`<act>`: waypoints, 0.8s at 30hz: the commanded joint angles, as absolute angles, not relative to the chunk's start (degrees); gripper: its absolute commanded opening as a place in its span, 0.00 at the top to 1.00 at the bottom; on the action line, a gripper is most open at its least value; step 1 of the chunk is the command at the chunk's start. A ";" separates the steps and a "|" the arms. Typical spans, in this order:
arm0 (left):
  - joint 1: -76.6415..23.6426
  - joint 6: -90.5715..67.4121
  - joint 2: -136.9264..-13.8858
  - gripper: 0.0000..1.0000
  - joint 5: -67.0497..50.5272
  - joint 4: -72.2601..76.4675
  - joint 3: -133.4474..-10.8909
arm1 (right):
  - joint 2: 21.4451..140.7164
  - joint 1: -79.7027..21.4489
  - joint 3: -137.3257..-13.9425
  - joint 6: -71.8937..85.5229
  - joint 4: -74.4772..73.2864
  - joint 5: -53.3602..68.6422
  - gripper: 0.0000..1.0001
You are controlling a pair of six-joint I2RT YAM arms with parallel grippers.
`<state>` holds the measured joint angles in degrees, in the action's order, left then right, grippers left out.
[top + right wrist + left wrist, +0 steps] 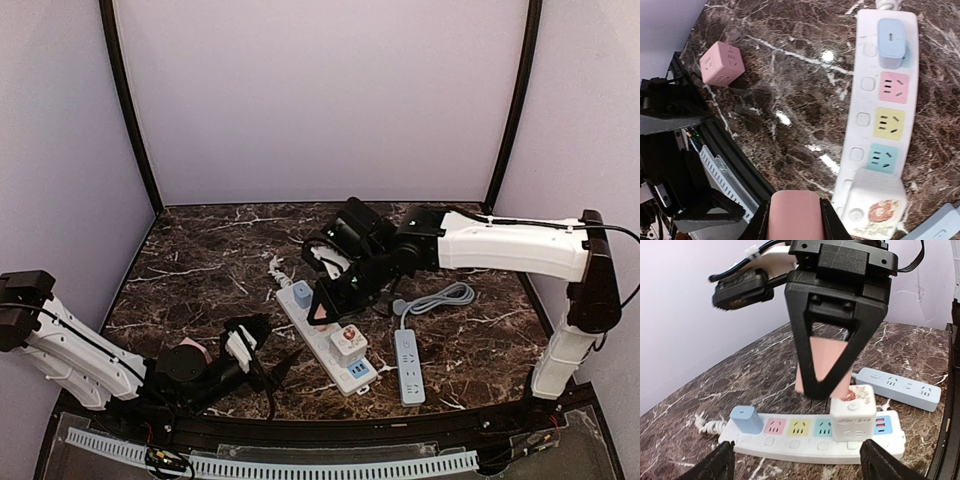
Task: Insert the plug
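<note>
Plug (822,365), pink and blocky, is clamped between the fingers of the right gripper (323,310) in the middle of the left wrist view, hanging just above the white power strip (790,446) and not seated in any socket. On that strip a blue adapter (746,419) fills the left end and a white cube adapter (852,412) sits toward the right. Low at the bottom left of the top view the left gripper (246,345) has its jaws spread wide, holding nothing. A pink cube (722,62) lies on the marble.
</note>
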<state>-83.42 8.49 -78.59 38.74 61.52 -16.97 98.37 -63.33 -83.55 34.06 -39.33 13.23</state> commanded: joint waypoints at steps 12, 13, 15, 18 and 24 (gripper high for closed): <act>-79.72 -11.14 -59.37 0.02 55.36 34.01 -11.10 | 121.39 -58.73 -111.00 23.55 -62.24 2.63 1.00; -79.14 -12.25 -58.60 0.02 54.05 32.94 -10.40 | 122.27 -58.64 -112.10 23.48 -62.83 2.78 1.00; -77.57 -13.66 -56.87 0.01 52.29 32.21 -9.40 | 124.05 -58.37 -113.72 23.55 -63.79 2.81 1.00; -76.00 -14.67 -55.67 0.01 51.20 31.88 -8.54 | 126.62 -58.01 -116.22 23.32 -65.43 2.58 1.00; -75.34 -14.63 -56.96 0.01 50.45 32.15 -8.51 | 129.76 -57.03 -118.70 23.36 -67.03 2.04 1.00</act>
